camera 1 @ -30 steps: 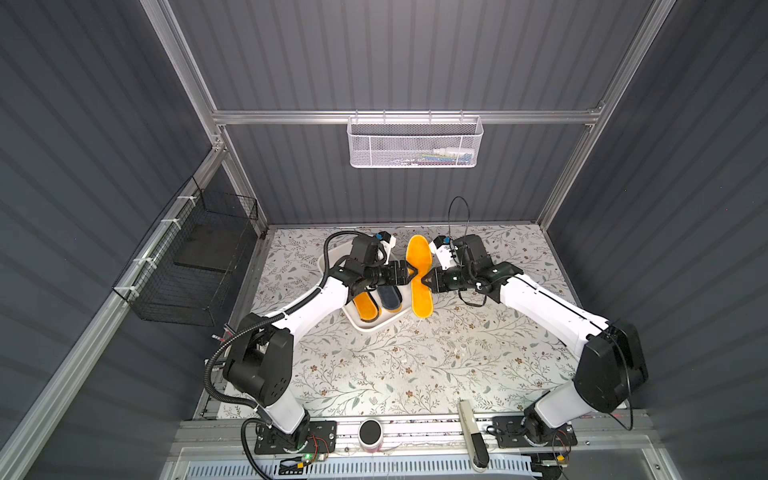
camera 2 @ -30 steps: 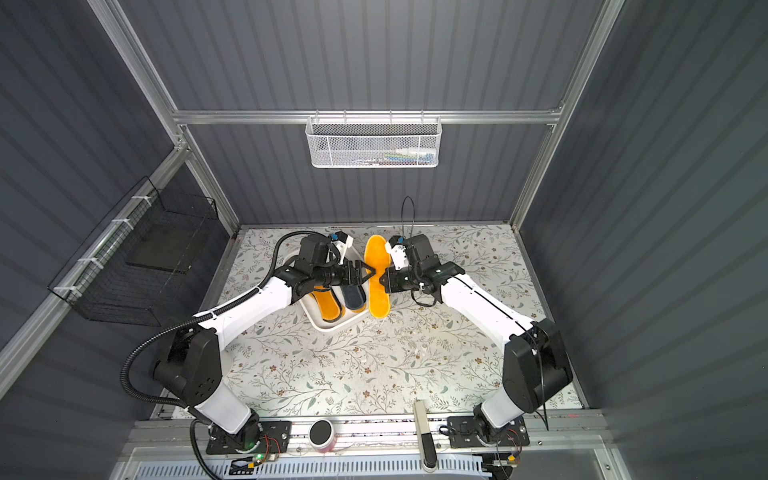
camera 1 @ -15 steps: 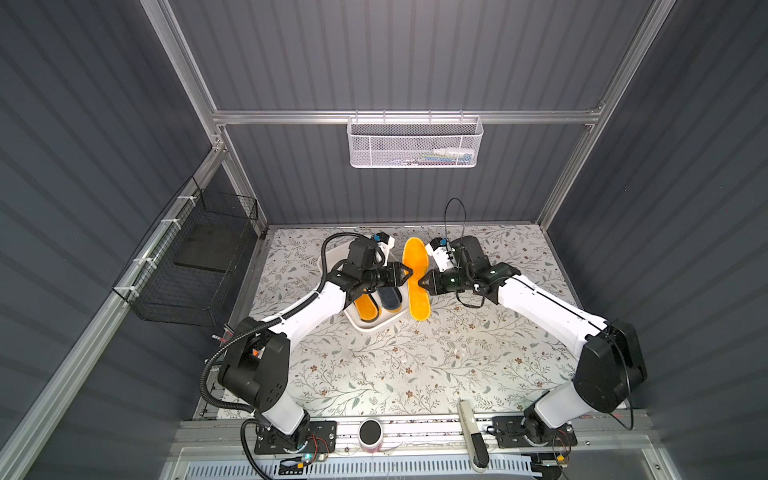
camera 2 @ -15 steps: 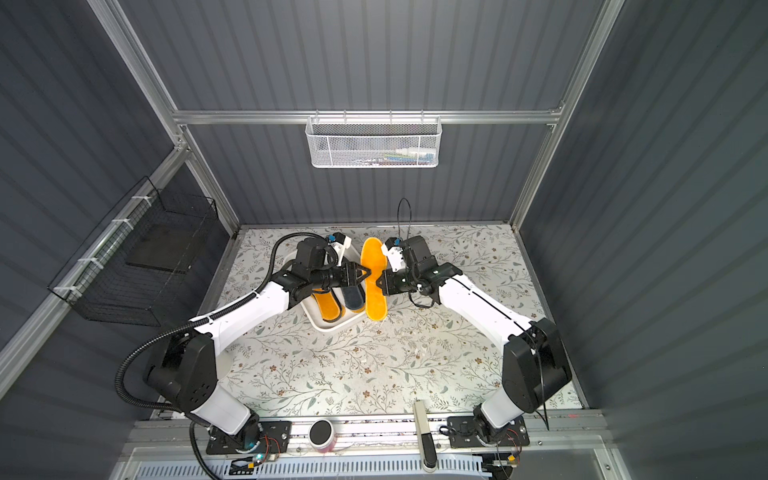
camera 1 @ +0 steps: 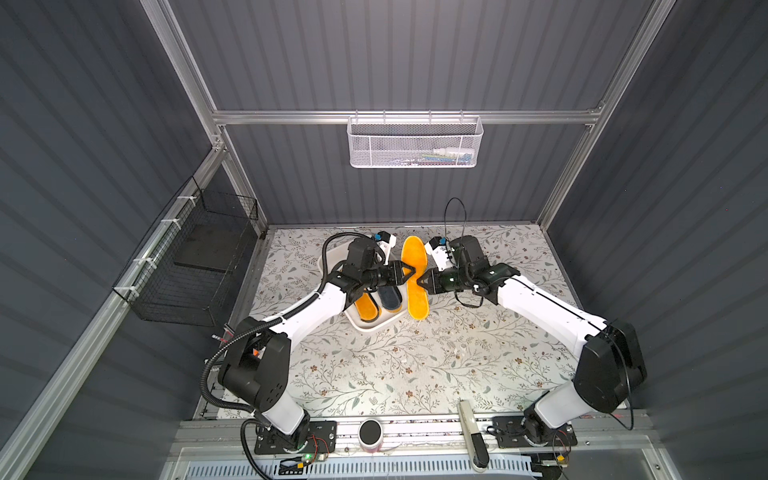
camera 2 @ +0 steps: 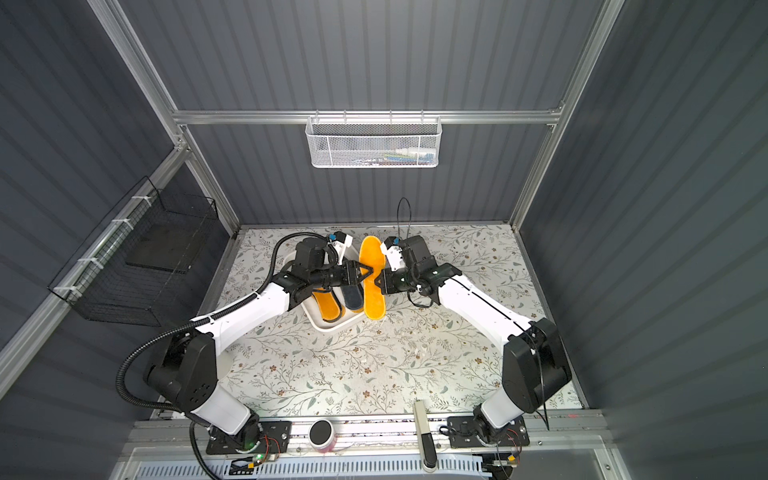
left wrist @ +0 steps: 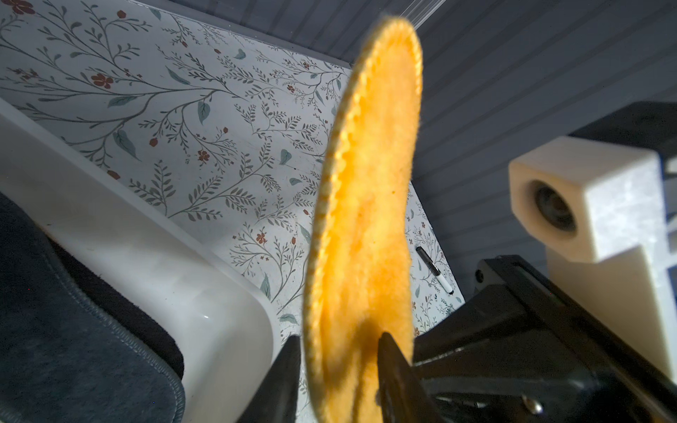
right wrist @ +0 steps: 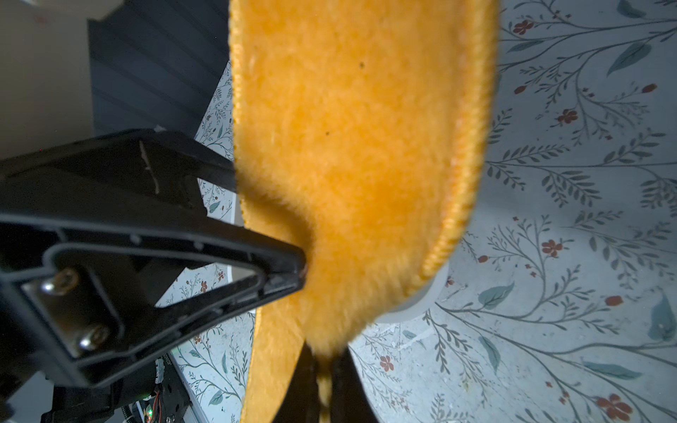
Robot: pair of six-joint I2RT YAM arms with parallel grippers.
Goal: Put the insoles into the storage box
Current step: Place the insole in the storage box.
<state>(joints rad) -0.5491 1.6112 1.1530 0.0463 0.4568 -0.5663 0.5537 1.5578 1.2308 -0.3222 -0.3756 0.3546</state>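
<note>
Insoles are already seen in the storage box, and the only orange insole outside is held just right of it, with the jaws of the right gripper clamped on it and those of the left gripper closing around it.

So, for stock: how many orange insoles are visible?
3: one orange insole held aloft beside the storage box, one lying inside, one peeking from under the dark insole. Others may be hidden.
</note>
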